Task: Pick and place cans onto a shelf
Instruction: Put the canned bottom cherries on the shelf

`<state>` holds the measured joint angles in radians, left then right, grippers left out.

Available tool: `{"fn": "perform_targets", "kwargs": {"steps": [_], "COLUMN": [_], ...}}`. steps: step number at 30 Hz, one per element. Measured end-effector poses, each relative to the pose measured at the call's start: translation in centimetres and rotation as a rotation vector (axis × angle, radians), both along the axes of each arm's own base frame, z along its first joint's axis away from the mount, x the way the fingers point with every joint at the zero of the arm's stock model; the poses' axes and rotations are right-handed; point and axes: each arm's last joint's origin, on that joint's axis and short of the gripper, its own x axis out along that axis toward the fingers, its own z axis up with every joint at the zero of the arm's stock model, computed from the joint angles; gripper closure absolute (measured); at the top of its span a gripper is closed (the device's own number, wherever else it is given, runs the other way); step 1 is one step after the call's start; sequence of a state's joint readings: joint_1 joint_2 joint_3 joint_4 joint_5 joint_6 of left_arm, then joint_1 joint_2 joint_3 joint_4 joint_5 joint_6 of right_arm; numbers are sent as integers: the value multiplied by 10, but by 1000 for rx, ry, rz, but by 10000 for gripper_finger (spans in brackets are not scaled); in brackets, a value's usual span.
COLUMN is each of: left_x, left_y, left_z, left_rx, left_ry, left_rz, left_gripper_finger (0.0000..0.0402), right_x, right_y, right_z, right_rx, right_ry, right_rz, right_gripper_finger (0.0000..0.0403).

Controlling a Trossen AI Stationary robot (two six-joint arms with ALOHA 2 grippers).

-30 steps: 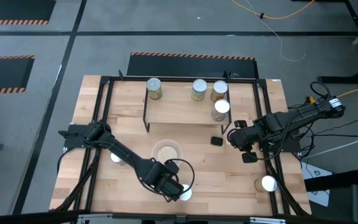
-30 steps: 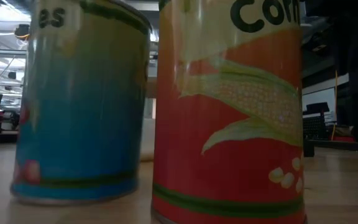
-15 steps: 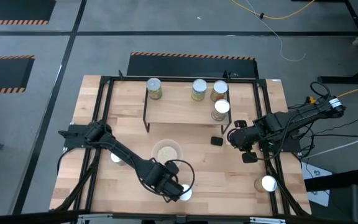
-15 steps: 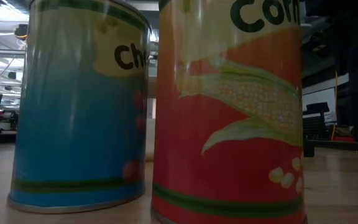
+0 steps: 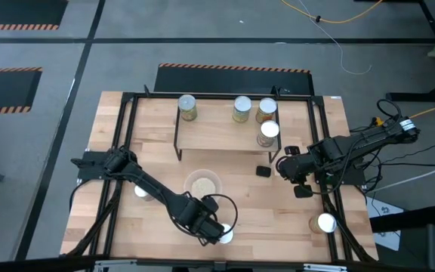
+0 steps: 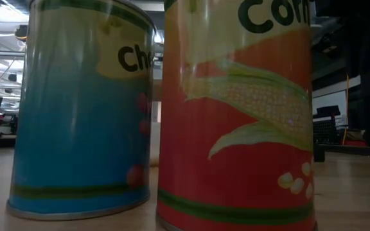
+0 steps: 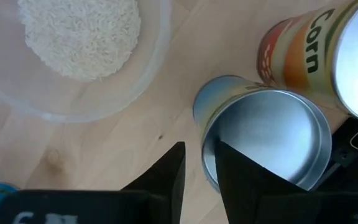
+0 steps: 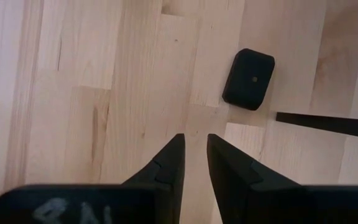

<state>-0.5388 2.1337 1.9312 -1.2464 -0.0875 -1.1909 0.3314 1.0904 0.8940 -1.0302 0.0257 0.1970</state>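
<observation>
The left gripper [image 7: 199, 163] is hovering at the table's near edge, right beside the upright blue can [image 7: 263, 135], its fingers nearly closed and gripping nothing, with the can off to one side of them. The right gripper [image 8: 194, 155] is waiting farther off, narrowly parted over bare wood, below the shelf [image 5: 217, 134].

You are looking at a pale, matt wooden tabletop [image 8: 104, 93] of jointed planks with visible grain. The blue-labelled cylindrical tin [image 7: 263, 140] is showing a smooth, bright metal top that is reflecting light, and its paper label [image 6: 76, 122] is looking slightly glossy. The orange corn-labelled tin [image 6: 236, 115] is wearing the same glossy paper. The clear round bowl [image 7: 154, 50] is appearing glassy or plastic, holding grainy beige contents. The small black block [image 8: 248, 79] is looking matt.
</observation>
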Motion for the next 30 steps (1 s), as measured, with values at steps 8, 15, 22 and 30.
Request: {"fn": "perform_targets", "kwargs": {"steps": [8, 15, 22, 30], "left_x": [0, 1, 2, -6], "left_y": [0, 2, 5, 22], "left_z": [0, 0, 1, 22], "left_rx": [7, 29, 48, 55], "left_ry": [-1, -11, -9, 17], "left_rz": [-25, -22, -117, -255], "left_gripper_finger": [351, 396, 400, 401], "right_x": [0, 0, 0, 0], "right_y": [0, 0, 0, 0], "right_z": [0, 0, 0, 0], "right_rx": [0, 1, 1, 1], "right_ry": [-1, -1, -1, -1], "right_rz": [0, 0, 0, -1], "right_gripper_finger": [329, 329, 329, 329]}}
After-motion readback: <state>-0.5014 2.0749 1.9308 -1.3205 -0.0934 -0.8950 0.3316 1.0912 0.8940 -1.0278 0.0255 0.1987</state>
